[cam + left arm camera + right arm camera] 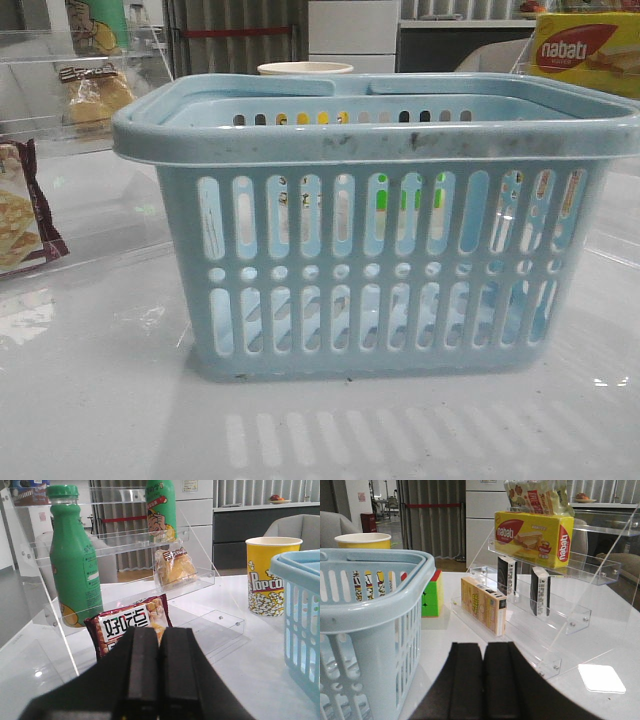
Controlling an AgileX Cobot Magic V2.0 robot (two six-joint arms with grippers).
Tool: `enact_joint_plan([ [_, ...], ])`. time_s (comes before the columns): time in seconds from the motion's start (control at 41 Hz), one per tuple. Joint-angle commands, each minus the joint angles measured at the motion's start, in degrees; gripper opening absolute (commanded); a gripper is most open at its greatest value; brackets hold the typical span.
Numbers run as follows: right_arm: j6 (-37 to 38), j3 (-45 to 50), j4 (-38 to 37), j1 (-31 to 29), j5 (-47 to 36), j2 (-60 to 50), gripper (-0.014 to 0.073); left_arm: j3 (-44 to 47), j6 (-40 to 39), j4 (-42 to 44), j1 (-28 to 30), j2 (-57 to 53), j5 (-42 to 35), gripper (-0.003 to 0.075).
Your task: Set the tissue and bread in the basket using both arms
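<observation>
The pale blue basket (370,250) fills the middle of the front view and looks empty through its slots; it also shows in the left wrist view (300,610) and the right wrist view (370,605). The bread (174,567) in clear wrap stands on a clear shelf on the left, also seen in the front view (95,95). Two black tissue packets (507,575) (540,590) stand on the right clear shelf. My left gripper (159,630) is shut and empty, short of the left shelf. My right gripper (483,646) is shut and empty, beside the basket. Neither gripper shows in the front view.
A maroon cracker packet (132,622) leans at the left shelf's foot, with green bottles (75,560) above. A popcorn cup (270,575) stands behind the basket. The right shelf holds a yellow Nabati box (535,537) and a pale yellow box (482,605); a colour cube (431,595) sits nearby.
</observation>
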Motion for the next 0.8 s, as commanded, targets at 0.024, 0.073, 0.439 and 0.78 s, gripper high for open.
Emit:
enact_joint_plan([
  [0.024, -0.5, 0.0, 0.1, -0.2, -5.1, -1.1, 0.0057, 0.0, -0.5, -0.2, -0.4, -0.9, -5.3, 0.0092],
  [0.073, -0.5, 0.0, 0.1, -0.2, -5.1, -1.1, 0.0057, 0.0, -0.5, -0.2, -0.4, -0.9, -5.3, 0.0092],
  [0.439, -0.5, 0.0, 0.1, -0.2, -5.1, -1.1, 0.0057, 0.0, -0.5, -0.2, -0.4, -0.9, -5.3, 0.0092],
  [0.78, -0.5, -0.1, 0.1, -0.2, -7.5, -1.1, 0.0057, 0.0, -0.5, -0.2, -0.4, -0.9, -7.9, 0.0092],
])
